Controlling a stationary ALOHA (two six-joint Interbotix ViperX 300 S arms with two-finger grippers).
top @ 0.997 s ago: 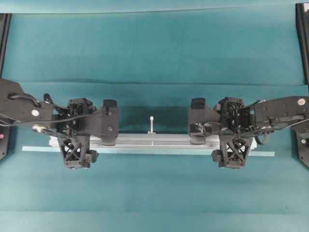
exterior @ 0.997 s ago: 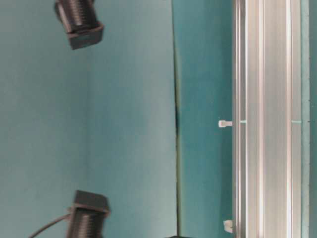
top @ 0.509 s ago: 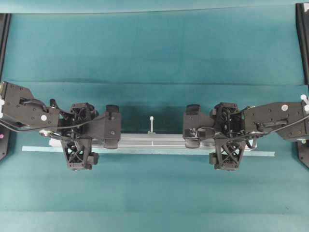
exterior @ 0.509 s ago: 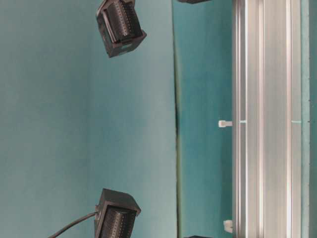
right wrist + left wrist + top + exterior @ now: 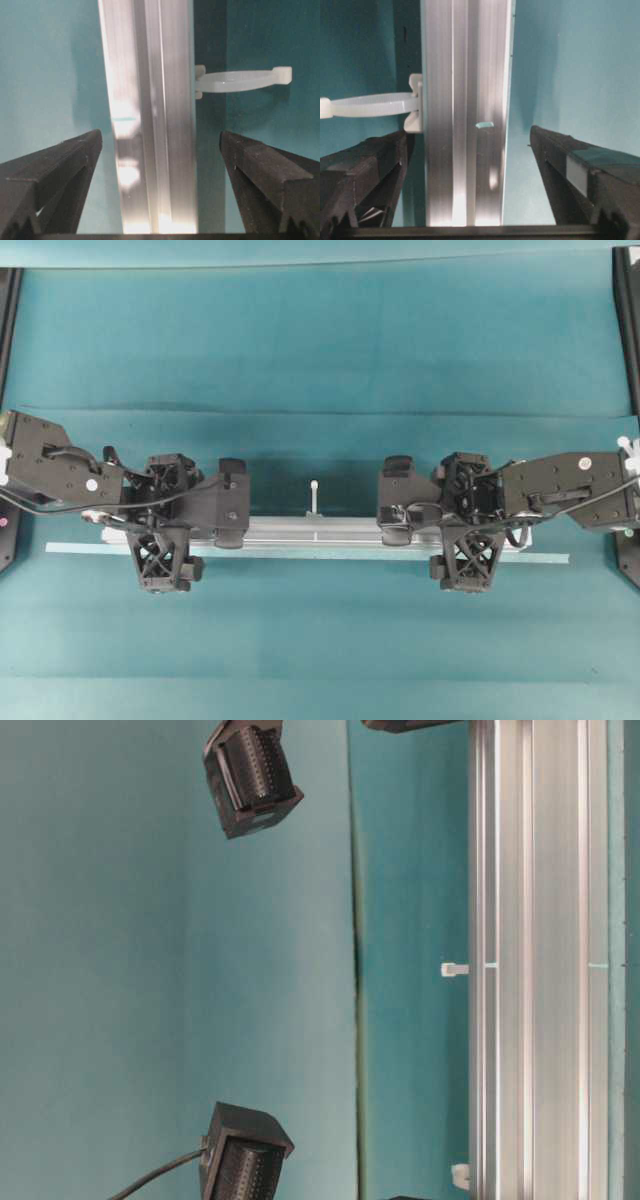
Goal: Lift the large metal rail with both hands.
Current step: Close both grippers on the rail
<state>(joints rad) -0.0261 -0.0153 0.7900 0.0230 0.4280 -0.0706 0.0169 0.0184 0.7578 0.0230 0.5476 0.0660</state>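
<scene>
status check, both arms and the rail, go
Left gripper open, fingers straddling the large metal rail. Right gripper open, same, no contact visible. Rail flat on the table, white peg mid-span. Nothing in the way.

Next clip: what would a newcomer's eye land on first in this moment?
The long silver grooved aluminium rail lying across the middle of the teal table, with a small white peg upright at its far edge. Two black lattice-framed grippers, left and right, sit over its two ends with jaws open, straddling the rail without touching it. A thin pale-teal strip lies along the rail's near side.
</scene>
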